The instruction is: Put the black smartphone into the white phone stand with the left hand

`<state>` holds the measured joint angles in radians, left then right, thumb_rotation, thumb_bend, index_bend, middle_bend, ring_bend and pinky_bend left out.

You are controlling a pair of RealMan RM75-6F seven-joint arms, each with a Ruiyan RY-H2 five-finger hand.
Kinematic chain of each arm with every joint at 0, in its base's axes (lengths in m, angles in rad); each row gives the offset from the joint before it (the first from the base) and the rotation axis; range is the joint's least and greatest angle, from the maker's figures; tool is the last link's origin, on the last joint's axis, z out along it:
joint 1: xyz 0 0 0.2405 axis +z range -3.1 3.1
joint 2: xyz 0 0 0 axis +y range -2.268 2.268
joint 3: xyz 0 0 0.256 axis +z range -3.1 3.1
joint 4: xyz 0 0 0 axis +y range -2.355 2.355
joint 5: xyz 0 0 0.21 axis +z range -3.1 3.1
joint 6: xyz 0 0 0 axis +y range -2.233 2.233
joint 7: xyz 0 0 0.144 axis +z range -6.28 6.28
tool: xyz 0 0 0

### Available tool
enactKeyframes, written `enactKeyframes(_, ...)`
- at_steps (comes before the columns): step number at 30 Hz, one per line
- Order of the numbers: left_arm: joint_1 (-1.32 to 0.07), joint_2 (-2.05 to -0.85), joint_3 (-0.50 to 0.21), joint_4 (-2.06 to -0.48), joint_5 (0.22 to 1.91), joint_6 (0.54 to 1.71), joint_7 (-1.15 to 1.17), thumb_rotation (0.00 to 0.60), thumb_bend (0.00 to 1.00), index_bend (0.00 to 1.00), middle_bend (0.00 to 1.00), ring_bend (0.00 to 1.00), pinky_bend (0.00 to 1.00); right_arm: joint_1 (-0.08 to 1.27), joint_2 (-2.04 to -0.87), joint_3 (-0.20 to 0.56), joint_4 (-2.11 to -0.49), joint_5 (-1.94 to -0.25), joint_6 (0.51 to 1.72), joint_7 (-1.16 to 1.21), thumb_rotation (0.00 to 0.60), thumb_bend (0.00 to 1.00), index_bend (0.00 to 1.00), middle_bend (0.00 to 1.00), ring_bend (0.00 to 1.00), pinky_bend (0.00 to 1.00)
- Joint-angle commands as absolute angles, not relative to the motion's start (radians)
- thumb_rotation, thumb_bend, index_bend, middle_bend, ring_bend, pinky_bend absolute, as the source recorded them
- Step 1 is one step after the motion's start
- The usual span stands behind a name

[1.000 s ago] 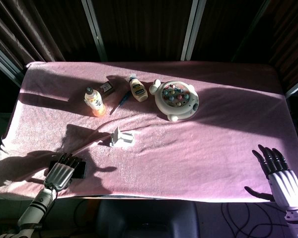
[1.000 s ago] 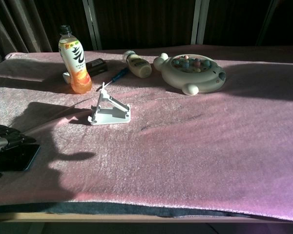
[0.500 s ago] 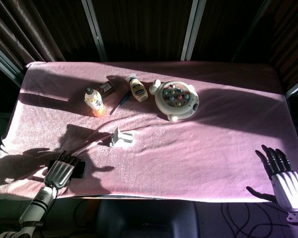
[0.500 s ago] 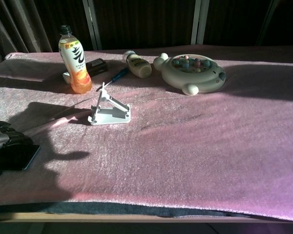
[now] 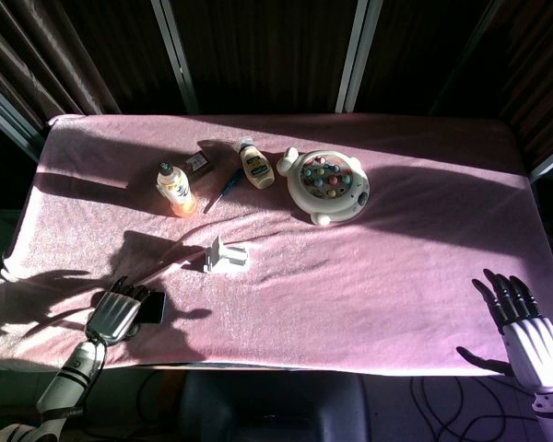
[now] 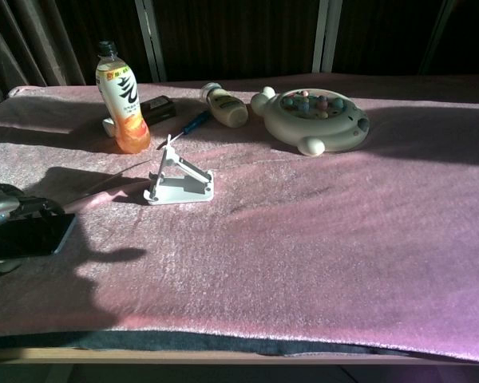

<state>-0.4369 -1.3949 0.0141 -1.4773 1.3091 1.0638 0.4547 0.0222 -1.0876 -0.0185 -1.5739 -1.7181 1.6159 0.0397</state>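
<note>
My left hand (image 5: pixel 113 313) has its fingers curled over the black smartphone (image 6: pixel 28 235), which looks thin, stiff and slippery, so I judge holding its long edges safest before the white phone stand (image 6: pixel 178 181) ahead.

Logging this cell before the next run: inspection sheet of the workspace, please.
Surface: table under a pink fuzzy cloth, half in hard sunlight, half in shadow.
Job's things: black smartphone at the near left edge, in the left hand; white plastic phone stand upright and empty, mid-left.
Clutter: orange drink bottle standing; small cream bottle lying; blue-handled screwdriver; small dark box; round cream toy with coloured pegs.
Hands: left hand curled over the phone; right hand open, fingers spread, at the near right edge.
Cables: dark cables on the floor below the table.
Surroundings: dark curtains behind.
</note>
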Motion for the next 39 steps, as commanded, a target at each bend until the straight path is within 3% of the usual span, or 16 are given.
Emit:
enactKeyframes(1, -0.397, -1.452, -0.005, -1.387, 1.428, 1.213, 0.292, 0.6, 0.38, 0.71, 0.92, 0.48, 0.13, 0.022, -1.088, -0.019, -1.573, -1.718, 1.616, 0.04, 0.6, 0.23, 0.0, 0.0, 0.0, 0.0)
enactKeyframes(9, -0.385, -1.439, -0.038, -1.358, 1.541, 1.344, -0.124, 0.6, 0.4, 0.7, 0.92, 0.46, 0.06, 0.019, -1.083, -0.019, -1.571, -1.716, 1.621, 0.057, 0.6, 0.23, 0.0, 0.0, 0.0, 0.0)
enactKeyframes(13, -0.411, -1.399, -0.059, -1.44, 1.539, 1.312, -0.369, 0.6, 0.4, 0.72, 0.94, 0.46, 0.06, 0.021, -1.083, -0.022, -1.57, -1.722, 1.617, 0.055, 0.6, 0.23, 0.0, 0.0, 0.0, 0.0)
enactKeyframes(20, -0.459, -1.437, -0.141, -1.522, 1.498, 1.295, -0.41, 0.6, 0.41, 0.73, 0.95, 0.46, 0.05, 0.031, -1.079, -0.028, -1.573, -1.727, 1.597, 0.057, 0.6, 0.23, 0.0, 0.0, 0.0, 0.0)
enactKeyframes(32, -0.575, -1.64, -0.229, -1.288, 1.422, 1.195, -0.509, 0.6, 0.41, 0.73, 0.95, 0.46, 0.04, 0.046, -1.065, -0.04, -1.57, -1.739, 1.573, 0.089, 0.6, 0.23, 0.0, 0.0, 0.0, 0.0)
enactKeyframes(39, -0.6, -1.702, -0.247, -1.198, 1.398, 1.182, -0.539, 0.6, 0.41, 0.74, 0.95, 0.46, 0.03, 0.045, -1.063, -0.043, -1.567, -1.744, 1.579, 0.098, 0.6, 0.23, 0.0, 0.0, 0.0, 0.0)
